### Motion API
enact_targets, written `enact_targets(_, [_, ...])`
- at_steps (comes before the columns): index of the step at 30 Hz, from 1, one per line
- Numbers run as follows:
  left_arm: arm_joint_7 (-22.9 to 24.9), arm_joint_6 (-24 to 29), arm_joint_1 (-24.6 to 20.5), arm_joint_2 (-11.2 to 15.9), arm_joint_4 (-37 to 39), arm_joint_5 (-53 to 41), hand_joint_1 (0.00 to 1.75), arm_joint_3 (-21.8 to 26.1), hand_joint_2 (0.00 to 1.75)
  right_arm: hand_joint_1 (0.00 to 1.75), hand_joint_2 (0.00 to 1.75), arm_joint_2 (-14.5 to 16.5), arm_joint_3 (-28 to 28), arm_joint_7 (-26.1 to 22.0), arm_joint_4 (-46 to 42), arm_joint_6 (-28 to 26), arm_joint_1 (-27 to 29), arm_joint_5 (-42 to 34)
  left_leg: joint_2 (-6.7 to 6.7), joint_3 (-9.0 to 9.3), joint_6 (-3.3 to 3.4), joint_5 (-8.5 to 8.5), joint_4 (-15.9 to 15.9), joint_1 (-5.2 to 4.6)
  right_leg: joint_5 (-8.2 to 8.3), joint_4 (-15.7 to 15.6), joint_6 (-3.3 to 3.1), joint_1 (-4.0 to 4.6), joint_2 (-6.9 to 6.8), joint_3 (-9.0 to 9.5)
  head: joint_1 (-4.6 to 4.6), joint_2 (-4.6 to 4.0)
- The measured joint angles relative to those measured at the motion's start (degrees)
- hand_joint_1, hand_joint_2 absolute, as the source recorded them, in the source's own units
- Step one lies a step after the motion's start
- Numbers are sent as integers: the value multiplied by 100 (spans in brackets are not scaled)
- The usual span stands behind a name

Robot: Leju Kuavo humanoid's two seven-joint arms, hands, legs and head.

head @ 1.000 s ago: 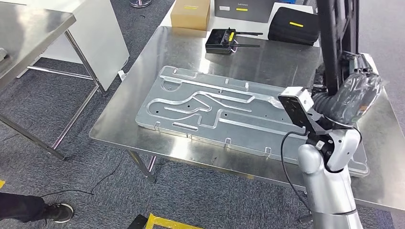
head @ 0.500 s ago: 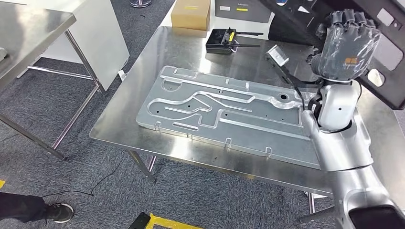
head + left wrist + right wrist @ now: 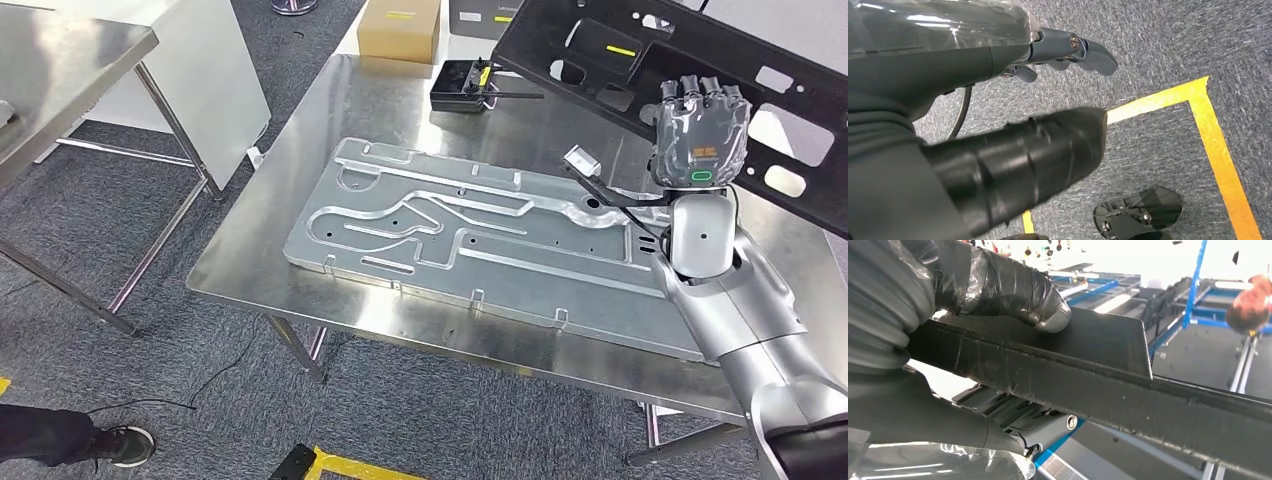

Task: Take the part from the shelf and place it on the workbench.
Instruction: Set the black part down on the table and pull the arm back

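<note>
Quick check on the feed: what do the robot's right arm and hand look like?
The right arm is silver with a white wrist section. The right hand is dark grey under clear plastic wrap, with orange and green marks on its back. Thin black cables run beside the wrist.

The right arm (image 3: 745,330) is silver with rounded, glossy shells and a small dark round mark on the white wrist segment. The right hand (image 3: 702,125) is dark grey, wrapped in clear plastic film, with an orange mark and a green light on its back. Thin black cables (image 3: 620,200) run beside the wrist. The left hand (image 3: 998,100) has a grey body under clear film, a black taped thumb and screwed finger pivots.
</note>
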Motion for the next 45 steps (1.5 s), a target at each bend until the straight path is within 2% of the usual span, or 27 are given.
enact_targets(13, [-1, 21, -1, -2, 0, 43, 0, -14, 0, 146, 175, -127, 86, -53, 287, -58, 174, -1, 2, 1, 0, 0, -1, 1, 0, 0, 0, 0, 2, -2, 0, 0])
enact_targets(17, [6, 27, 1, -2, 0, 81, 0, -15, 0, 151, 175, -143, 9, -111, 336, -194, 412, 0, 1, 0, 0, 0, -1, 1, 0, 0, 0, 1, 0, -1, 0, 0])
enact_targets(20, [-16, -4, 2, -1, 0, 122, 0, -15, 0, 151, 175, -127, -211, -369, 352, -313, 718, 1, 0, -2, 0, 0, -2, 0, 0, 0, 0, 2, -2, 0, 0, 0])
enact_targets(25, [-7, 17, 3, -1, 0, 163, 0, -17, 0, 155, 175, 25, -525, -765, 243, -286, 1157, -41, 1, -2, 0, 0, -3, 0, 0, 0, 0, 3, 0, 0, -1, 0])
enact_targets(30, [-18, 14, 3, -1, 0, 208, 0, -20, 0, 156, 175, 333, -596, -1138, 111, -110, 1516, -129, 1, 0, 0, 0, -4, 4, 0, 1, 0, 3, 0, 0, -1, 0])
enact_targets(41, [1, 14, 16, -1, 0, 221, 0, -31, 0, 152, 175, 652, -618, -1414, 87, 82, 1912, -259, 1, -1, -1, 0, -5, 3, -1, 1, -1, 7, 0, 0, 0, 0])
enact_targets(45, [8, 14, 16, -1, 0, 228, 0, -50, 0, 145, 175, 725, -618, -1451, 92, 152, 1976, -263, 1, -1, -1, 0, -5, 1, -1, 0, 0, 6, 0, 0, 0, 0])
